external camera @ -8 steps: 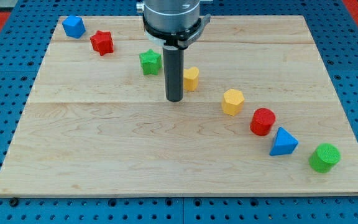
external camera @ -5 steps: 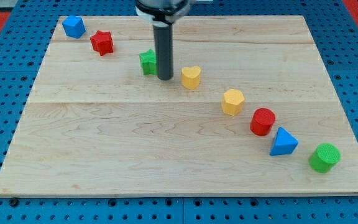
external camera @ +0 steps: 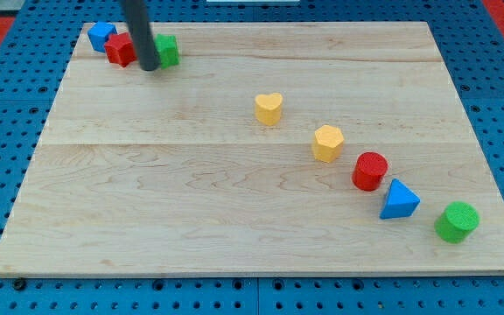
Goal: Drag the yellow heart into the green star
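Tip: no claw on this rig, so no open or closed state to report; only a straight dark rod, its lower end, my tip (external camera: 149,66), planted at the view's top left between the red star-shaped block (external camera: 120,49) and the green star-shaped block (external camera: 166,50), touching or all but touching both.

Change: swept from mid-board, beside the yellow heart, up to the top left corner within the last second; green star carried along from its spot left of the heart, now crowded by the red star and the blue block (external camera: 101,35).

Task thing: yellow heart-shaped block (external camera: 269,108) unmoved near the board's centre, well apart from the green star.

Meaning: gap between heart and target wider than before, judged a setback; heart not yet engaged; likely a long push toward the top left needed, started from the heart's lower right side.

Materials: pale wooden board (external camera: 234,219), planked, visible grain, smooth; blocks matte, plastic-looking, faintly ribbed; blue pegboard surround (external camera: 7,131).

Others: yellow hexagonal block (external camera: 327,143), red cylinder (external camera: 370,171), blue triangular block (external camera: 398,200), green cylinder (external camera: 457,221), strung diagonally toward the view's bottom right, untouched.
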